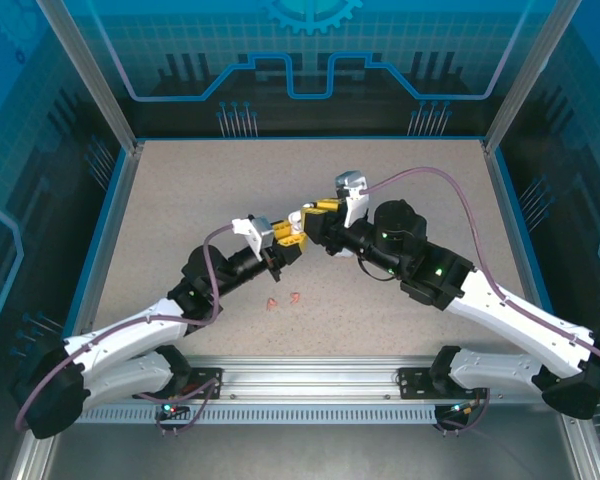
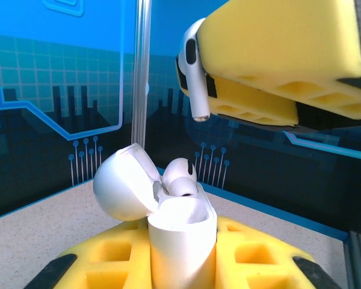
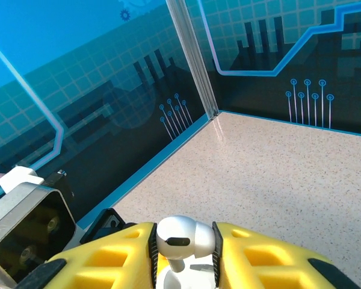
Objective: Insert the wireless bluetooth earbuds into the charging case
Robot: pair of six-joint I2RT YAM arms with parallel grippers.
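Case [image 2: 183,238] in left pincer [image 2: 183,256] holds one earbud [image 2: 180,176]; right pincer [image 3: 183,250] grips another earbud [image 2: 191,66].

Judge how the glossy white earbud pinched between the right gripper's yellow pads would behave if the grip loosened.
Its smooth, rounded shell probably makes the glossy white earbud slippery in the right gripper. It looks tiny, so likely light. Its bulbous head and short stem suggest it would roll unevenly if dropped.

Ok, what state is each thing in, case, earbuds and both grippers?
Charging case: lid open, upright
First white earbud: sitting in case
Second white earbud: held above case, not inserted
Red earbuds: loose on table
Left gripper: shut on case
Right gripper: shut on second earbud
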